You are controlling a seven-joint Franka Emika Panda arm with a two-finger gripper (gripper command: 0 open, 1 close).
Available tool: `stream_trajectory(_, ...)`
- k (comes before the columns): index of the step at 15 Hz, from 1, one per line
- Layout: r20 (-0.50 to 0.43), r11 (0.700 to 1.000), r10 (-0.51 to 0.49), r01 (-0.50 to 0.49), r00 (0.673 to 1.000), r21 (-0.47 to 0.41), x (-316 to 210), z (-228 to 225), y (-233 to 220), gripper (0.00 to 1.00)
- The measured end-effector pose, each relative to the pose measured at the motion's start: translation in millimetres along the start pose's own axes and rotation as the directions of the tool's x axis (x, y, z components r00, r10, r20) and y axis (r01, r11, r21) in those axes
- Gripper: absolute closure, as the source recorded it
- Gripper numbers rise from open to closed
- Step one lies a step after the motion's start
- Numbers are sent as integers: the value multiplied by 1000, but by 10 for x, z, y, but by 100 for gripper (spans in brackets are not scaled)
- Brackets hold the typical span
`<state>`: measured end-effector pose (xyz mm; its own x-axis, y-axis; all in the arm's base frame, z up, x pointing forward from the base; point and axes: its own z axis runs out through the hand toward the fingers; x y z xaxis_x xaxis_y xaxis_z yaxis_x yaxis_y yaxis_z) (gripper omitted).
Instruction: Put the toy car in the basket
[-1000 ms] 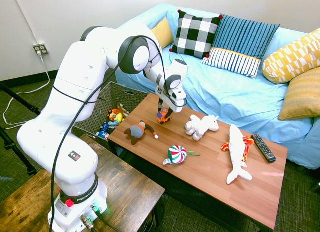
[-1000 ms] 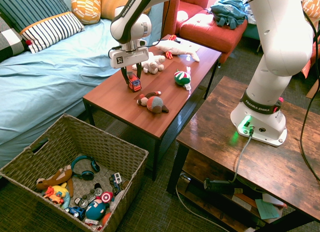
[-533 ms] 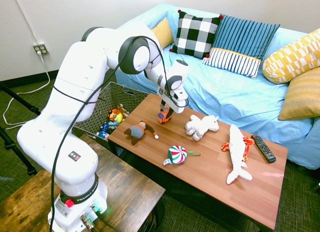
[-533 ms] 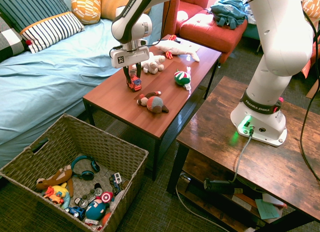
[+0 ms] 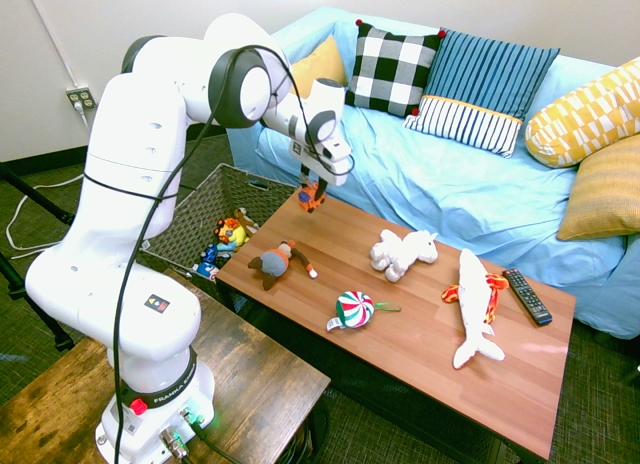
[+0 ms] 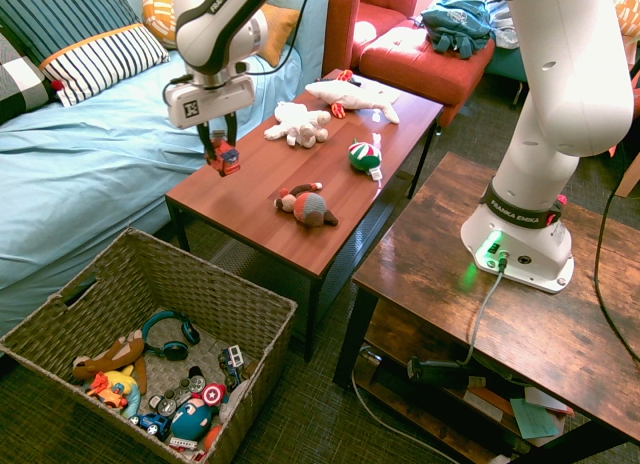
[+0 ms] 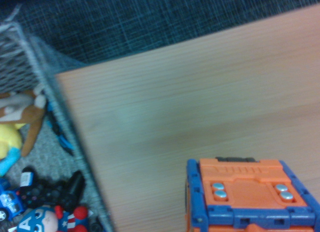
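My gripper [image 5: 313,193] [image 6: 222,156] is shut on the small orange-red toy car [image 5: 312,196] [image 6: 226,160] and holds it in the air above the far left corner of the wooden coffee table [image 5: 420,334] [image 6: 250,199]. The wrist view shows the car's orange and blue body [image 7: 250,202] close up over the table edge. The big woven basket [image 5: 205,209] [image 6: 70,304] stands on the floor past that end of the table and holds several toys.
On the table lie a brown-grey plush animal [image 5: 275,264] [image 6: 310,205], a striped candy toy [image 5: 354,309] [image 6: 364,156], a white plush [image 5: 402,252], a shark plush [image 5: 474,304] and a remote [image 5: 526,295]. A blue sofa [image 5: 470,184] runs behind it.
The gripper has lifted the toy car off the table and carried it toward the table's basket-side end. The other toys have not moved.
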<state>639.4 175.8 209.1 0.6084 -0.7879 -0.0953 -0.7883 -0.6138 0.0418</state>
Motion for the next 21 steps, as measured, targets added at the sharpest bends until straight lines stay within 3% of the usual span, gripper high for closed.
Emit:
stream_trajectory(2,-18,995,-100,99,995,-25,-778,102,-355,100)
stream_trajectory(6,-33,963,-255,250,966,-104,-2231,788,-687,100)
stream_trajectory(7,-31,956,-271,266,962,-123,-2400,963,-743,0)
stream_trajectory(13,-9,946,-272,265,962,-188,-2441,1504,-936,0)
stream_trajectory(18,-12,951,-263,257,965,-172,-2386,1390,-1047,0)
stream_trajectory(21,-15,970,-207,204,978,-129,-1986,1170,-1048,0)
